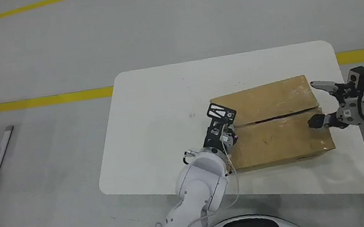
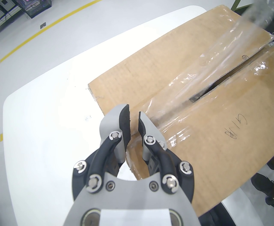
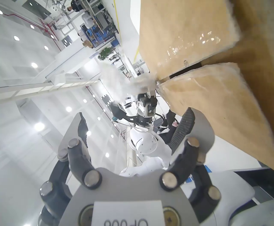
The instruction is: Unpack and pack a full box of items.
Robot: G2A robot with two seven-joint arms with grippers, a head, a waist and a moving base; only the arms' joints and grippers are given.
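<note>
White rounded table [image 1: 155,117] on a grey floor [image 1: 37,49] marked with yellow lines [image 1: 37,101], bearing one taped cardboard box [image 1: 281,144].
Set flat on the table's right half, both top flaps folded shut, with clear tape [image 2: 192,85] along the centre seam and a dark slit open partway along it. At the box's left end, right by the seam: left gripper [image 2: 133,111], fingers only narrowly apart. At the box's right end, level with the seam: right gripper [image 1: 319,103], fingers spread wide.
</note>
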